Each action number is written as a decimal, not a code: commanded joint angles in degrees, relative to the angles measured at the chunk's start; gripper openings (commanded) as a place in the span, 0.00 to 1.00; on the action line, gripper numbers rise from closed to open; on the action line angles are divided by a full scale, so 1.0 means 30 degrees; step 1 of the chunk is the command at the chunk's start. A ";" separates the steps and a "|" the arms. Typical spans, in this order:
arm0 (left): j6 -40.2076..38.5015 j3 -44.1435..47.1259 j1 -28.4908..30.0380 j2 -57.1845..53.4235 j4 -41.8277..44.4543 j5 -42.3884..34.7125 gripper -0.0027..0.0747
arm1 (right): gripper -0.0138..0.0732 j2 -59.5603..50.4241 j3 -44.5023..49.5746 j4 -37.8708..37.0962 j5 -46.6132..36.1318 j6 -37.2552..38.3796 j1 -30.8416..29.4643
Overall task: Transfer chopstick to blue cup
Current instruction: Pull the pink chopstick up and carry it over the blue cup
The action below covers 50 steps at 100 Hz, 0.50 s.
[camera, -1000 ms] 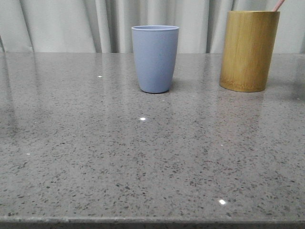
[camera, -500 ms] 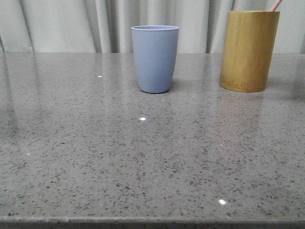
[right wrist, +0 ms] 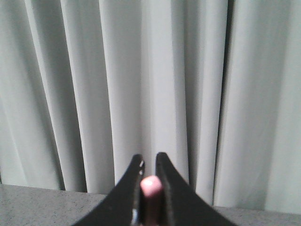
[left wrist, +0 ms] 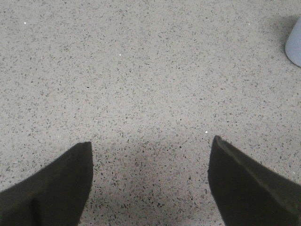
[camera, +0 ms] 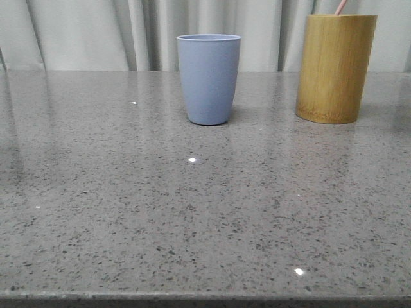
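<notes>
The blue cup [camera: 209, 79] stands upright at the back middle of the grey table; its edge shows in the left wrist view [left wrist: 294, 44]. A pale pink chopstick [camera: 340, 7] sticks up out of the yellow-brown bamboo holder [camera: 335, 68] at the back right. In the right wrist view my right gripper [right wrist: 150, 162] is shut on the pink chopstick [right wrist: 151, 188], whose end shows between the fingers, facing the curtain. My left gripper [left wrist: 150, 146] is open and empty, low over bare table. Neither gripper shows in the front view.
A pale pleated curtain [camera: 96, 32] hangs behind the table. The speckled grey countertop [camera: 192, 212] runs to its front edge at the bottom of the front view.
The pink chopstick tip above the bamboo holder has shifted left and stands more upright than before. The cup and holder have not moved.
</notes>
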 commanded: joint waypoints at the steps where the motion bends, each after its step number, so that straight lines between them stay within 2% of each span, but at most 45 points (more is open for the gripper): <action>1: -0.0252 -0.0547 0.0044 -0.0242 -0.0327 -0.1209 0.67 | 0.09 -0.1387 -0.1816 -0.0950 0.1015 -0.0167 0.0034; 26: -0.0252 -0.0547 0.0044 -0.0242 -0.0327 -0.1209 0.67 | 0.09 -0.2965 -0.5308 -0.1235 0.5785 0.0486 0.0034; 39: -0.0252 -0.0547 0.0044 -0.0242 -0.0327 -0.1209 0.67 | 0.09 -0.2956 -0.5571 -0.1110 0.5954 0.2537 0.0753; 50: -0.0252 -0.0547 0.0044 -0.0242 -0.0327 -0.1209 0.67 | 0.09 -0.2520 -0.5571 -0.1110 0.5402 0.2812 0.2186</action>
